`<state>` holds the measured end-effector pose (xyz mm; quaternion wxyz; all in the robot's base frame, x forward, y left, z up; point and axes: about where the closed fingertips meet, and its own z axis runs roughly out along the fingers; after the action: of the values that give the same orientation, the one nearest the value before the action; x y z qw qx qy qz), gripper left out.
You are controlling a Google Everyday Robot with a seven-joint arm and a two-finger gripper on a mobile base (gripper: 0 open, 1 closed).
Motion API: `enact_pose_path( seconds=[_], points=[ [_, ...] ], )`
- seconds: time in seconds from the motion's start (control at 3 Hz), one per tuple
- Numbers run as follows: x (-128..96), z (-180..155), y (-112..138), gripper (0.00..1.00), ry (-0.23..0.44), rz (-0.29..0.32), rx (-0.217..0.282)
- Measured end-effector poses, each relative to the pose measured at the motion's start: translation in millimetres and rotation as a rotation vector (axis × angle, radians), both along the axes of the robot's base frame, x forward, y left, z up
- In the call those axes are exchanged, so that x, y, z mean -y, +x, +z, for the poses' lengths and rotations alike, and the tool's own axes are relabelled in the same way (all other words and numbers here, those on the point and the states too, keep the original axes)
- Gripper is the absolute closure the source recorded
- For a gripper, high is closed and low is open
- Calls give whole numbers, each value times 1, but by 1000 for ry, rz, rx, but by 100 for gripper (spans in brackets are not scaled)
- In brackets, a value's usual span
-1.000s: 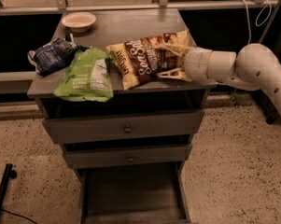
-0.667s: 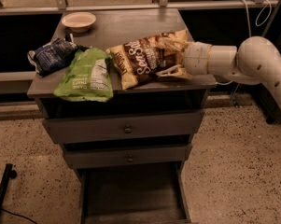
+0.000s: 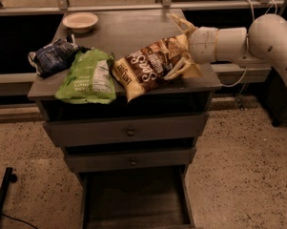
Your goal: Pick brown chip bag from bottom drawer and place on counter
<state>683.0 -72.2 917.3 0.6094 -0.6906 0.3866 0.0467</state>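
The brown chip bag [image 3: 148,68] lies on the counter [image 3: 133,32] near its front right, its left end poking over the front edge. My gripper [image 3: 177,46] reaches in from the right at the bag's right end. Its fingers are spread wide, one finger [image 3: 177,21] above the bag and the other lying against the bag's lower right side. The bag rests on the counter top. The bottom drawer [image 3: 133,197] is pulled open below, with a bare grey floor.
A lime-green bag [image 3: 88,78] lies left of the brown bag, and a dark blue bag [image 3: 55,56] lies at the counter's left edge. A pale bowl [image 3: 80,21] stands at the back left. Two upper drawers [image 3: 130,131] are shut. A railing runs behind.
The fingers have spread wider apart around the bag's right end. The bag has tipped, its left end sagging lower over the counter's front edge.
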Motion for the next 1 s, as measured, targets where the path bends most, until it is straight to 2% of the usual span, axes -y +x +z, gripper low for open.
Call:
enact_pose_path(
  seconds=[0.33, 1.0],
  points=[
    [1, 2, 7, 0, 17, -33, 22],
    [14, 34, 39, 0, 37, -103, 104]
  ],
)
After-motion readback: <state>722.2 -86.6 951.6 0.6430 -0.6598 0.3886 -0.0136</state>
